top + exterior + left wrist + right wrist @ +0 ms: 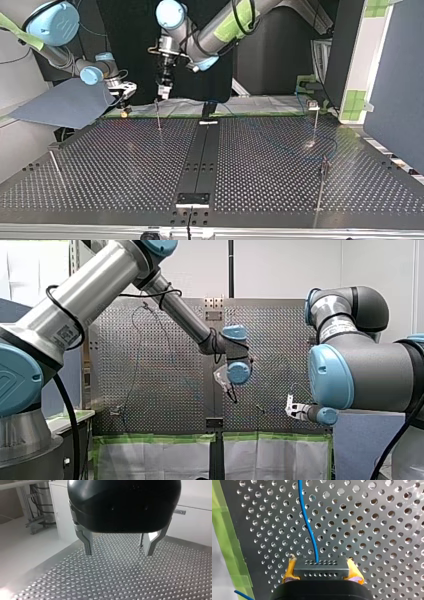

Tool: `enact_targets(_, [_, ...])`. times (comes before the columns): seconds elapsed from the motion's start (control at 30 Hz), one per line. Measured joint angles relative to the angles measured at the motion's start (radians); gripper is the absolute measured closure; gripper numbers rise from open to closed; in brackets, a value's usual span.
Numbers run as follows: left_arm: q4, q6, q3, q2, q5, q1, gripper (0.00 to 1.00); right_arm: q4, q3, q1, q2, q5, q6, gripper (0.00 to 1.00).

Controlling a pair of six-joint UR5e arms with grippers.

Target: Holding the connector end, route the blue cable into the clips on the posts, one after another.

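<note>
Perforated panel (374,517); connector (321,568) between my right fingers (289,570).

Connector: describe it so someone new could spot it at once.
In the right wrist view, in front of the perforated panel, find my right gripper. The connector is the grey block clamped between its yellow pads, the blue cable leaving its middle. Unlike the panel's wide-spaced holes, its face has two tight rows of tiny holes.
</note>
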Motion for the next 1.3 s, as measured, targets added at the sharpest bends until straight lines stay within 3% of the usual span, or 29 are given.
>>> enact_targets(0.2, [0.009, 0.0, -0.059, 0.059, -0.013, 0.001, 0.0, 0.005, 0.0, -0.005, 0.0, 0.045, -0.015, 1.0])
enact_targets(0.43, [0.064, -0.011, -0.128, 0.128, -0.015, 0.009, 0.0, 0.023, 0.0, -0.008, 0.0, 0.087, -0.035, 1.0])
enact_targets(0.7, [0.079, -0.007, -0.203, 0.203, -0.024, 0.018, 0.0, 0.074, 0.003, -0.016, -0.005, 0.094, -0.092, 1.0])
enact_targets(0.8, [0.08, -0.003, -0.231, 0.231, -0.032, 0.021, 0.0, 0.08, 0.016, -0.019, -0.017, 0.098, -0.103, 1.0])
enact_targets(1.3, [0.116, -0.003, -0.386, 0.386, -0.039, 0.031, 0.0, 0.047, 0.124, -0.032, -0.159, 0.156, -0.112, 1.0])
